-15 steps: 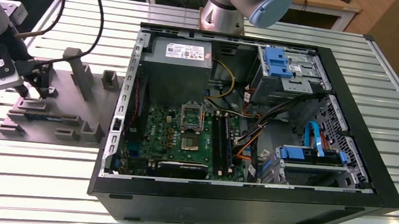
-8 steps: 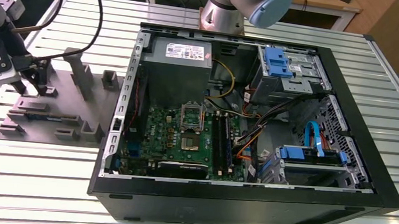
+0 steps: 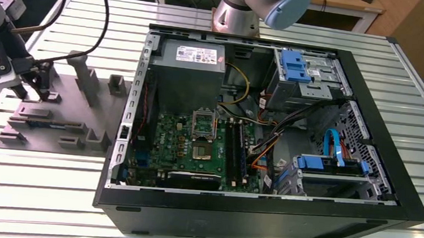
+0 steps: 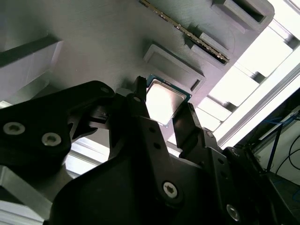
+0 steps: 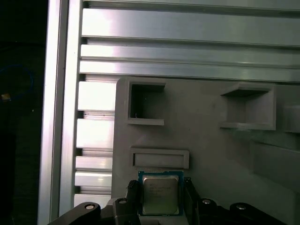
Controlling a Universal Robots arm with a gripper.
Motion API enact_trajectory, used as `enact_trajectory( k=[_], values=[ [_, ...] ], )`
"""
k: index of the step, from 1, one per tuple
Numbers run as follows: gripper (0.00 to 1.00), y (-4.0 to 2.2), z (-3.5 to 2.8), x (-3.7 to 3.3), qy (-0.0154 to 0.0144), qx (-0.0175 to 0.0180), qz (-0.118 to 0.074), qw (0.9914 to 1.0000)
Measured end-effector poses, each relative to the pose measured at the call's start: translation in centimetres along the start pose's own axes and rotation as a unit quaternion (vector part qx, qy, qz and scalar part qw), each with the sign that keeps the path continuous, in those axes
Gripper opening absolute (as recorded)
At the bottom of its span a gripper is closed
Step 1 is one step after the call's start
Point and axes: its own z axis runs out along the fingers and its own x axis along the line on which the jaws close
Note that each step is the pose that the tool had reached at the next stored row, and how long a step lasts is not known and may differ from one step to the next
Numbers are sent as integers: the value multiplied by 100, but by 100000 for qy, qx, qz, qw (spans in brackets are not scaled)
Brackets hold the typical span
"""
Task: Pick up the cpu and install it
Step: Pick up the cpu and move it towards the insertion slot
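Observation:
The cpu (image 5: 160, 194), a small square chip with a shiny metal top, lies flat on the grey plastic fixture (image 5: 206, 150) beside a low rectangular ridge. It also appears in the second wrist view, cpu (image 4: 163, 99). My gripper (image 5: 160, 191) has its two black fingers pressed against opposite edges of the chip, one finger (image 4: 140, 101) on each side. In the exterior view my gripper (image 3: 34, 93) hangs over the fixture (image 3: 69, 113) at the exterior view's left. The green motherboard with its metal socket frame (image 3: 203, 135) lies inside the open computer case.
The open black computer case (image 3: 265, 214) takes up the middle and the exterior view's right of the slatted aluminium table (image 3: 41, 174). Upright posts (image 3: 86, 75) and a memory stick (image 3: 41, 122) stand on the fixture close to the gripper. Cables run inside the case.

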Motion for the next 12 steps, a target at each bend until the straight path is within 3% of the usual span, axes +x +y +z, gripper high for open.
enact_trajectory(
  k=[12],
  values=[
    [47,1,-43,-1,-2,0,-1,100000]
  ],
)
